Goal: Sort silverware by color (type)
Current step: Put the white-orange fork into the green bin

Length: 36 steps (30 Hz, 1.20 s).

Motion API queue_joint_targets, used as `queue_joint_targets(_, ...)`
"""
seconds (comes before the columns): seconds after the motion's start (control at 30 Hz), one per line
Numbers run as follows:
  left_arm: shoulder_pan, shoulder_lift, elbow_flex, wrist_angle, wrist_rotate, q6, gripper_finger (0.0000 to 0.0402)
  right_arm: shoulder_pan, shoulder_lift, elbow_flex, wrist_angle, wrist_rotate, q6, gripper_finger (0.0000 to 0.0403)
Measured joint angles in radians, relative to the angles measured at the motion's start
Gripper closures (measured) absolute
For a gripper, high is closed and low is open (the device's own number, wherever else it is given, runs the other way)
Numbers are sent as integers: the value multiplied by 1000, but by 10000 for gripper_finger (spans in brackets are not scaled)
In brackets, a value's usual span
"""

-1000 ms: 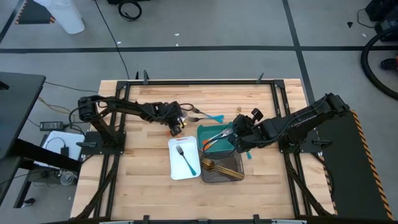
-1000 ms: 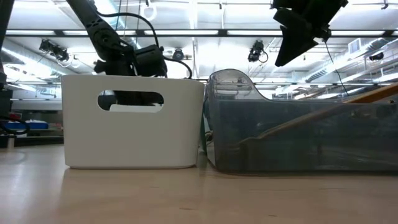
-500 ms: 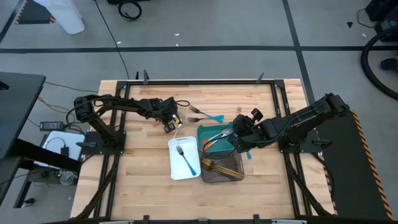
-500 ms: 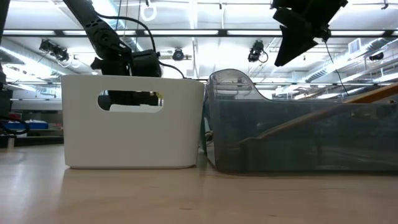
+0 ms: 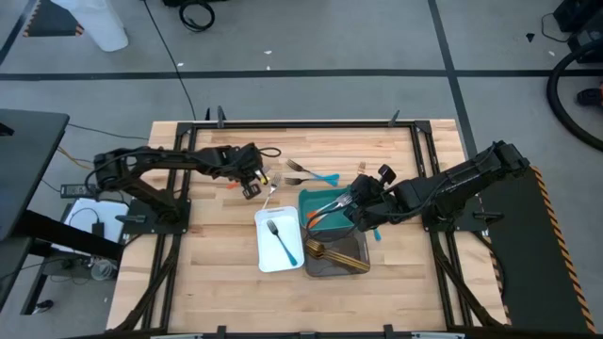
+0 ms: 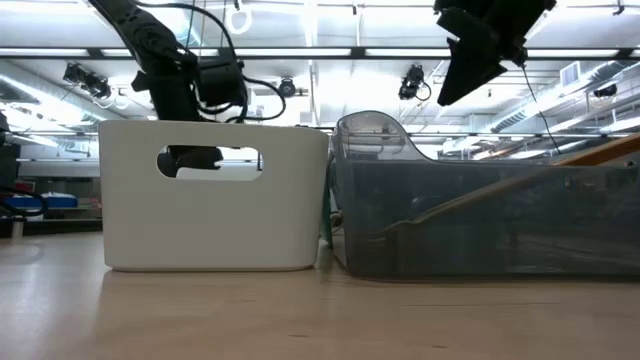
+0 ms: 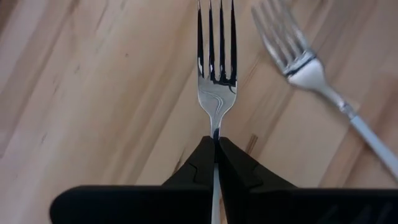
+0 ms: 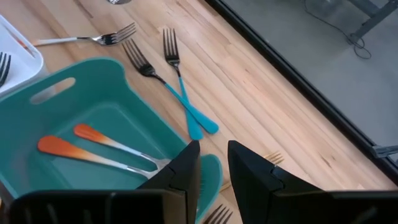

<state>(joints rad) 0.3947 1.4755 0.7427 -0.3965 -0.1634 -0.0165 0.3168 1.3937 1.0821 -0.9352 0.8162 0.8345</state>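
The left gripper (image 7: 216, 146) is clamped on a fork (image 7: 216, 56) above the table (image 5: 217, 235), left of the trays. The right gripper (image 8: 212, 165) hovers partly open, empty, over the teal tray (image 8: 93, 78) holding two orange-handled utensils (image 8: 93, 154).

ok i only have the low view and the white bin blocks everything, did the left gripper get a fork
Observer: Yes. The left gripper is shut on the neck of a fork, tines pointing away from it.
Operator: where's the right one
Observer: The right gripper hangs open and empty over the edge of the teal tray.
Operator: anything in that tray
Observer: Two orange-handled utensils lie in it.
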Motion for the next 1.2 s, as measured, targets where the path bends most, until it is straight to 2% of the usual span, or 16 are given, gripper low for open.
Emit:
queue_joint_targets(0.2,-29,-9,23,14,-19,-16,387,0,0,0,0,-3,0,310)
queue_joint_targets(0.87,-220,-7,293,-25,-97,3,388,0,0,0,-1,-12,-8,310)
queue_joint_targets(1.2,-292,142,443,-47,-99,31,388,0,0,0,-8,-66,-26,310)
